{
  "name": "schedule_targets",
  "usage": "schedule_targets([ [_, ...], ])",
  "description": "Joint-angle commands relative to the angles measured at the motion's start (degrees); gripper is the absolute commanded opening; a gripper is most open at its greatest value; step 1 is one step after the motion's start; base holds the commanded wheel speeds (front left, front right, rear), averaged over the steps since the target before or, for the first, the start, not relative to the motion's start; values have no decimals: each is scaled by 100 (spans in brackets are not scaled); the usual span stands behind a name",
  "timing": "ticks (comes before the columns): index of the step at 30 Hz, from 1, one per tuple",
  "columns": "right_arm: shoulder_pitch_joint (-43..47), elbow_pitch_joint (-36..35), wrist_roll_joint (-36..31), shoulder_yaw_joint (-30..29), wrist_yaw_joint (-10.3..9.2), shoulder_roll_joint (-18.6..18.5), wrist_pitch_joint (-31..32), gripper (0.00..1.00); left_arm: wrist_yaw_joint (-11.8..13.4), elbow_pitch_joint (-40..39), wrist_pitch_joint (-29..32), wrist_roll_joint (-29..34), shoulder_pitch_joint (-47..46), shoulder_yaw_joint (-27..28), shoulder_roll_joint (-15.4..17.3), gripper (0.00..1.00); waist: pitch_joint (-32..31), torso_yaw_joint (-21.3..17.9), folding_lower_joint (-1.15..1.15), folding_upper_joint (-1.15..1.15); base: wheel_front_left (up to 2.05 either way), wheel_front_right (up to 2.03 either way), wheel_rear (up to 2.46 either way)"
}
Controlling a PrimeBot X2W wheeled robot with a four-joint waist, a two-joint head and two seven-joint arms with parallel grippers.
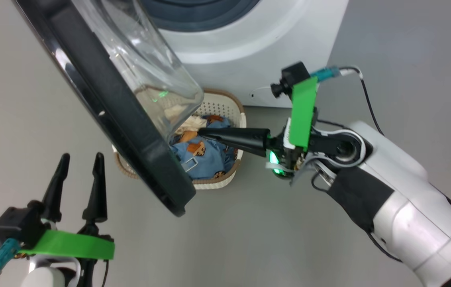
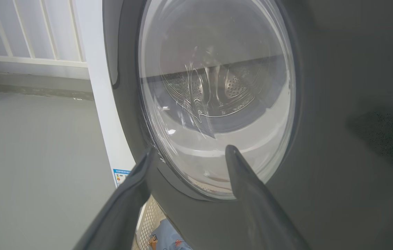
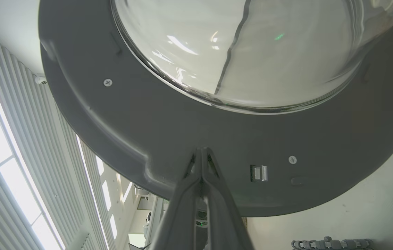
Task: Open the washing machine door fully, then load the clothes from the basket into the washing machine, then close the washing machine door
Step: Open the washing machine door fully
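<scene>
The washing machine door (image 1: 130,119) stands partly swung out, its black rim and clear glass bowl reaching over the basket (image 1: 225,101). Blue clothes (image 1: 203,157) with orange prints lie in the basket, partly hidden by the door. My right gripper (image 1: 201,132) is shut, its tips pointing at the door's inner side just above the clothes; the right wrist view has those tips (image 3: 201,150) at the grey inner rim (image 3: 148,132) near the latch (image 3: 259,172). My left gripper (image 1: 82,157) is open, apart from the door's outer face (image 2: 321,156). The white washing machine (image 1: 257,44) stands behind.
Grey floor (image 1: 249,231) spreads around the basket and under both arms. In the left wrist view a white railing (image 2: 26,41) stands at the far left beside the machine's side panel with a blue label (image 2: 122,175).
</scene>
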Motion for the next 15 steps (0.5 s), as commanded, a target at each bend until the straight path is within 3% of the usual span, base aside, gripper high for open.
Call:
schedule_targets([
  [1,193,-171,59,-53,42,52,-64,0,-9,-119,-36,88,15,230,157,100,-139,-118,0,0,0,0,0],
  [15,1222,-1003,325,-347,42,-429,-830,0,-9,-253,-36,159,460,505,121,100,-634,-501,0,0,0,0,0],
])
